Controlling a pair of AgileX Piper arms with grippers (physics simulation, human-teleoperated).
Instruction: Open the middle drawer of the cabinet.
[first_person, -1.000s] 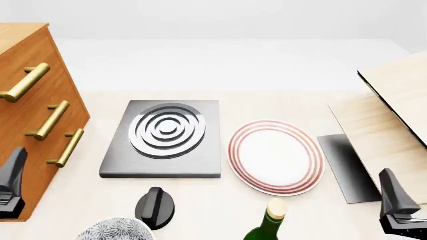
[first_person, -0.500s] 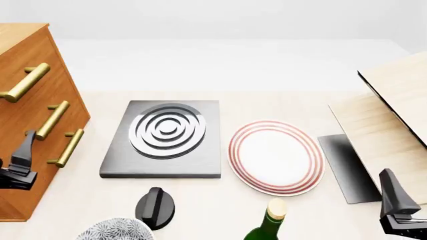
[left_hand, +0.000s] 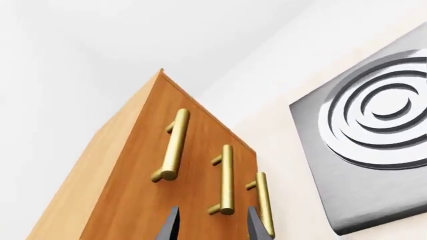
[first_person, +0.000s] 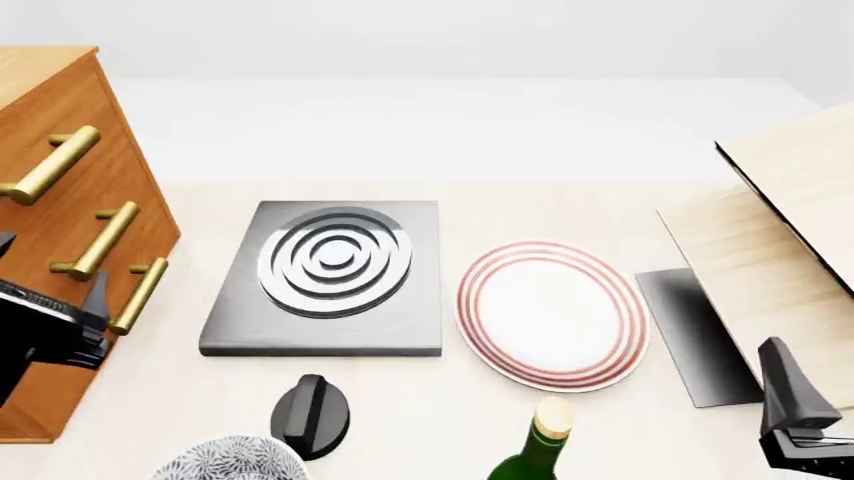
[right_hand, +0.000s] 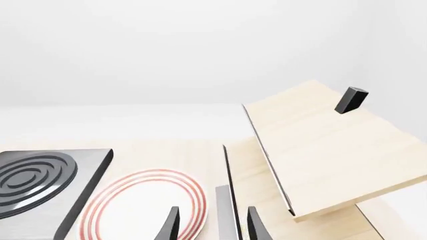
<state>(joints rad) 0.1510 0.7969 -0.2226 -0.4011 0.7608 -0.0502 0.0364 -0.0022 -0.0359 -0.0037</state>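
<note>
Left gripper (left_hand: 207, 224) jaws apart, empty, aimed at tall orange-brown wooden cabinet (left_hand: 127, 190). Middle drawer (left_hand: 200, 187) shut; its gold bar handle (left_hand: 226, 180) just ahead of jaws, slightly toward lowest handle (left_hand: 263, 205). Likely rigid wood on slides; smooth metal bar may slip, so grasp mid-bar, straight pull. Right gripper (right_hand: 208, 224) jaws apart, idle to the right of red-ringed white plate (right_hand: 143, 202). Pale worktop (first_person: 441, 415) crowded: grey ringed burner slab (first_person: 327, 275) beside cabinet.

L jaws apart, near mid drawer (left_hand: 226, 186) handle | cabinet (left_hand: 133, 190) | hotplate (left_hand: 373, 135) beside
</note>
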